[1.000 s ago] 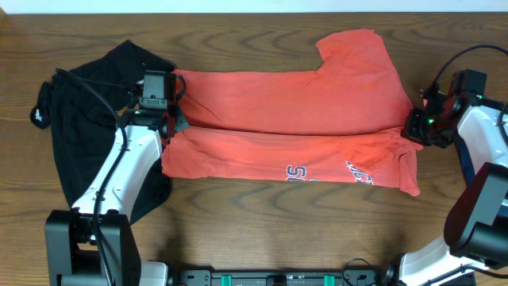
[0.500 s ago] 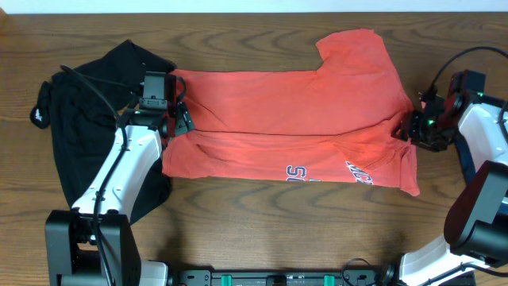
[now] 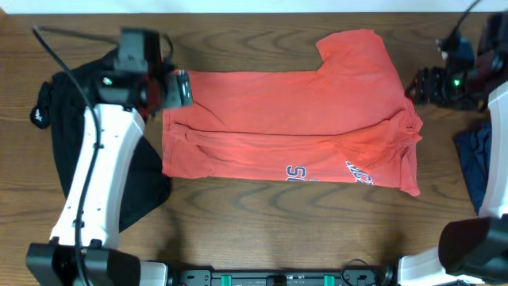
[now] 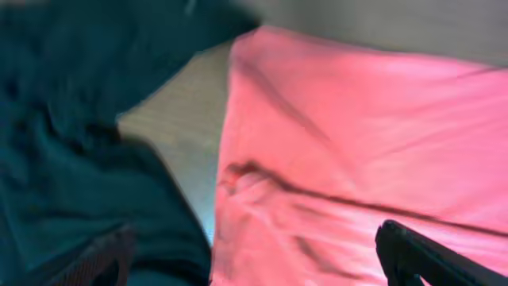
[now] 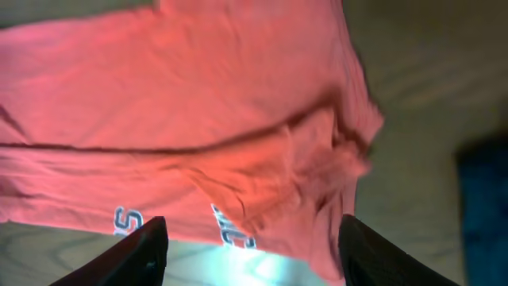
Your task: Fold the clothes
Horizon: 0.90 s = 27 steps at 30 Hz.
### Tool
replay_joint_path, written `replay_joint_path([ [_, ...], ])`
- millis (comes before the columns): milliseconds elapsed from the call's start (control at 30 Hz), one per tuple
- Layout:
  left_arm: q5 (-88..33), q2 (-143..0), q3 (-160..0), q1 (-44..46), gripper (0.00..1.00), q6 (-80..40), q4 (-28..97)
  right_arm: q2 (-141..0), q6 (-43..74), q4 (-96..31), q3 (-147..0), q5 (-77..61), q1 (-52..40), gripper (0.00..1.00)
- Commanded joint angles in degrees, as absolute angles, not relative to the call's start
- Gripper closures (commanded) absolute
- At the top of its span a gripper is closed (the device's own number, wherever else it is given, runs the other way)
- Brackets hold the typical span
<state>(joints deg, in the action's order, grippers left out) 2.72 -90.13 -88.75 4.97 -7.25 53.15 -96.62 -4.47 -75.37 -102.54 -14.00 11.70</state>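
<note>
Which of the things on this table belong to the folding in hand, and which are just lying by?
In hand:
red T-shirt, half folded
left gripper and right gripper, both open, one near each end of it

Lying by:
black garment, crumpled at the left
blue cloth at the right edge
Neither is touched; being clothes, they may be next.

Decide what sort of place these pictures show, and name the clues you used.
Probably a robotics lab bench rather than a home: a wood-grain table, the cabled left tool and right tool above it, and a red T-shirt laid out for folding.
</note>
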Motion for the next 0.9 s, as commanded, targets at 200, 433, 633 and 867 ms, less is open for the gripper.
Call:
replay_joint_path([
  [200, -0.4, -115.7, -113.0, 4.4, 0.02, 0.2, 56.3, -96.7, -3.4, -74.0, -106.3, -9.0, 4.4, 0.34],
  [433, 0.6, -126.2, -116.1, 4.2, 0.02, -0.4, 49.6, -96.8, -3.5, -74.3, -106.2, -9.0, 4.4, 0.36],
  [633, 1.1, -130.7, -116.1, 4.2, 0.02, 0.2, 46.6, -96.8, -3.5, -74.0, -106.2, -9.0, 4.4, 0.41],
  [867, 1.1, -135.1, -116.1, 3.1, 0.02, -1.2, 44.6, -96.8, -3.4, -74.3, -105.5, -7.2, 4.5, 0.43],
])
